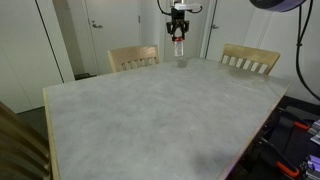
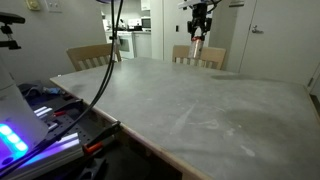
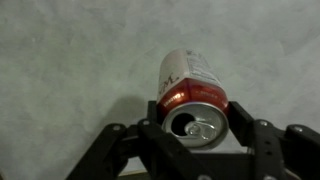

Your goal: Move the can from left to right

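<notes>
The can (image 3: 193, 95) has a white body, a red upper band and an open metallic top. In the wrist view it sits between my fingers, which press on both sides of its top. My gripper (image 3: 196, 125) is shut on it. In both exterior views the gripper (image 1: 179, 33) (image 2: 198, 32) holds the can (image 1: 179, 48) (image 2: 197, 46) upright above the far edge of the grey table (image 1: 150, 110) (image 2: 200, 100), its base a little off the surface.
Two wooden chairs stand at the table's far side (image 1: 133, 58) (image 1: 250, 59). Cables and electronics lie beside the table (image 2: 40, 120). White doors stand behind (image 1: 110, 25).
</notes>
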`<control>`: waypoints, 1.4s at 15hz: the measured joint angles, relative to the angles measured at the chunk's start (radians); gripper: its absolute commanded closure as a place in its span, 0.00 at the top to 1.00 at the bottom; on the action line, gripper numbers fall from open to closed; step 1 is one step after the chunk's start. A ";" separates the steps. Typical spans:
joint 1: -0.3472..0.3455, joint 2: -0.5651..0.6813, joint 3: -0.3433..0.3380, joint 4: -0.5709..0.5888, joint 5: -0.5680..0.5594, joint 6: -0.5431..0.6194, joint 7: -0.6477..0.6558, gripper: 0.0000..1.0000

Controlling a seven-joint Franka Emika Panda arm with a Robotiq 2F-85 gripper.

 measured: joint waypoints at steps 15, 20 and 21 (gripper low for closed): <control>-0.022 -0.018 -0.078 -0.001 0.006 0.171 0.063 0.45; -0.028 -0.013 -0.146 -0.020 -0.038 0.157 0.144 0.45; -0.034 -0.007 -0.162 -0.020 -0.048 0.146 0.167 0.45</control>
